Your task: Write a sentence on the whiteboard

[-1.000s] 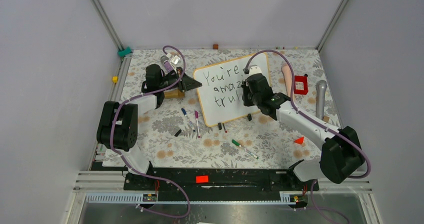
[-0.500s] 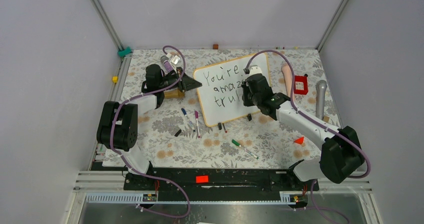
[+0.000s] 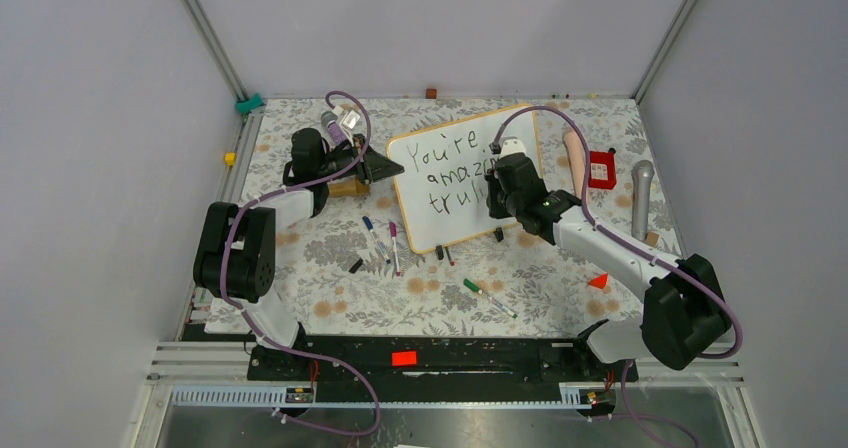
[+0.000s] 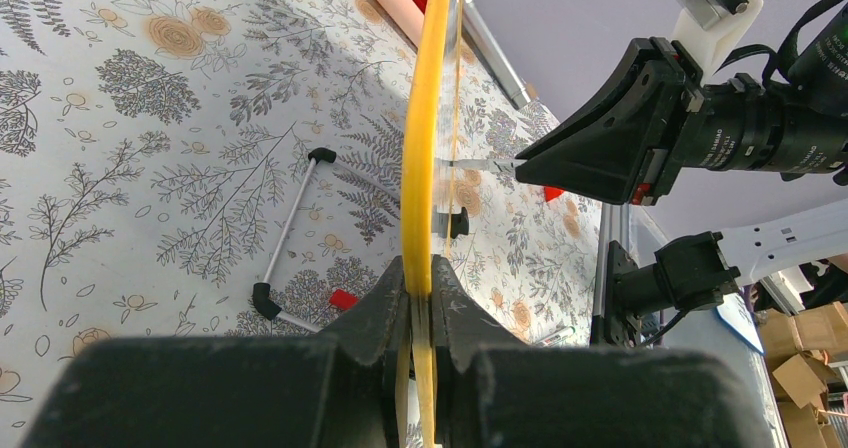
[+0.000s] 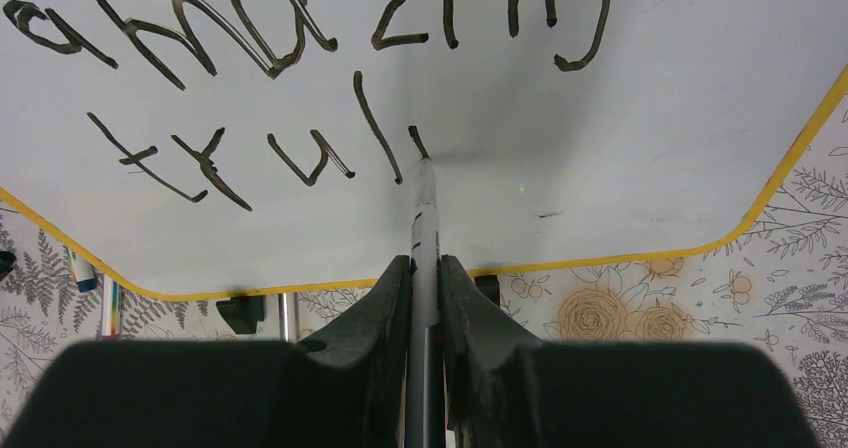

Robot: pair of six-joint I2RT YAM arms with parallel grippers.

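**Floral table (image 3: 330, 268), marker (image 5: 426, 213) tip on the whiteboard (image 3: 455, 226)**

Grey walls ring the flower-patterned table. The whiteboard stands tilted at its far middle. The left claw (image 4: 420, 273) is clamped on its yellow side edge. The right claw (image 5: 425, 268) grips the marker, whose tip touches the board just after "trul" in the sentence (image 3: 447, 176), below "You're" and "amazing". Loose markers (image 3: 383, 240) lie near the board's near edge.

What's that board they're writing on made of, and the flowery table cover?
The board looks like glossy white laminate or coated metal: its surface shines softly. Its thin yellow rim is probably plastic. The table cover looks like printed vinyl or cloth, lying flat; I can't tell which.
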